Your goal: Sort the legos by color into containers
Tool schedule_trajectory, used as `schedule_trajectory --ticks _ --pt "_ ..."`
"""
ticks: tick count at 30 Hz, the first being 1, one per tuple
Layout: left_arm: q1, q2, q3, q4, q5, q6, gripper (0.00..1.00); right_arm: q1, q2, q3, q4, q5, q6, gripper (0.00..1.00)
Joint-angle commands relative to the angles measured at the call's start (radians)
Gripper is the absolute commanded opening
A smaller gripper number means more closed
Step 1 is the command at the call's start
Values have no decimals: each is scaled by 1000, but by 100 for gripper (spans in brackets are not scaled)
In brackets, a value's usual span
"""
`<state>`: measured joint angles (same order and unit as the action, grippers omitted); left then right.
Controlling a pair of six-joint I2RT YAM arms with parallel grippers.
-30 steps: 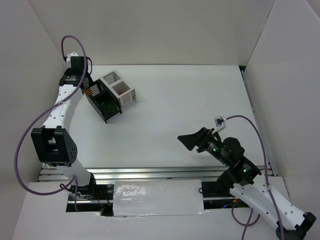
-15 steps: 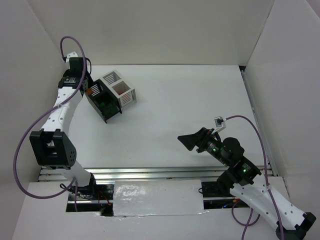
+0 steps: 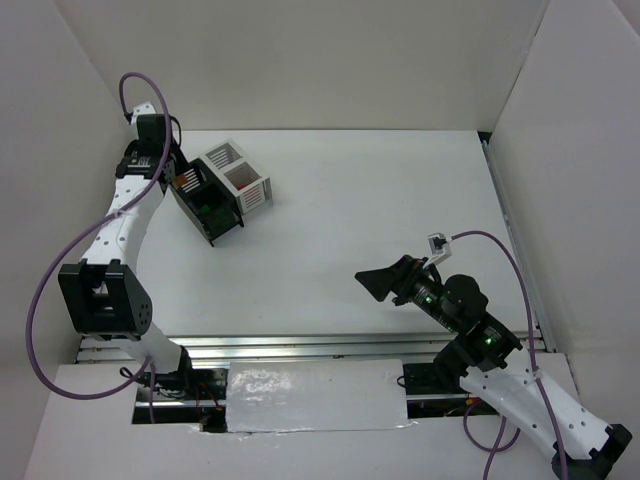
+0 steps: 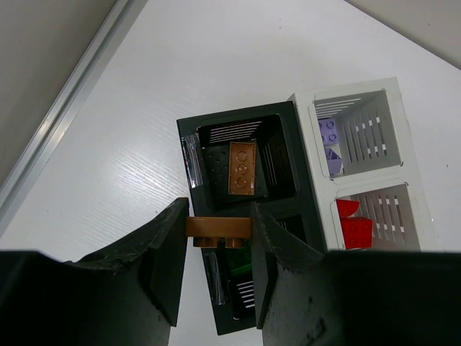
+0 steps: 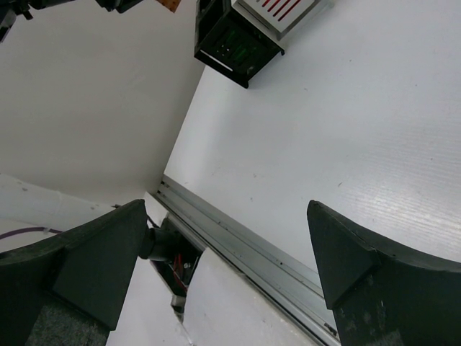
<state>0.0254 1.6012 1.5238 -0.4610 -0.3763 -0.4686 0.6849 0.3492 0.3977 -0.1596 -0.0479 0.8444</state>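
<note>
Brown brick (image 4: 216,229) sits clamped in the left gripper (image 4: 220,236) over the black bin (image 4: 238,117), where a matching brick (image 4: 242,167) lies (hence this spot). Right gripper (image 5: 225,216) hangs spread, empty.

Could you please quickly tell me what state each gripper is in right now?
Left gripper: closed on a brown brick, above the black bin.
Right gripper: open, holding nothing.

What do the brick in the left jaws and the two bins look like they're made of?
Brown brick: hard moulded plastic, likely; even colour, crisp edges, slight sheen.
Black bin: rigid plastic, probably, semi-gloss; thin walls with clean slots and glints.
White bin: same build, matte white; plastic by its look, not certain.
</note>
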Motion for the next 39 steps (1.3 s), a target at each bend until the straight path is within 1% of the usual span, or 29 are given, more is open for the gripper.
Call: schedule_trajectory --ticks 1,22,30,35,39 --pt "13 -6 -5 50 23 21 0 7 2 -14 9 5 1 100" --pt "28 0 -22 88 -6 28 0 7 5 -8 -4 17 -31 100" --pt "47 23 -22 125 50 18 0 7 36 -16 20 3 -33 100" --pt "79 65 -36 177 131 -11 0 7 39 -17 25 0 -30 100" --pt "80 104 -1 179 145 -7 3 7 42 -23 32 3 -27 100"
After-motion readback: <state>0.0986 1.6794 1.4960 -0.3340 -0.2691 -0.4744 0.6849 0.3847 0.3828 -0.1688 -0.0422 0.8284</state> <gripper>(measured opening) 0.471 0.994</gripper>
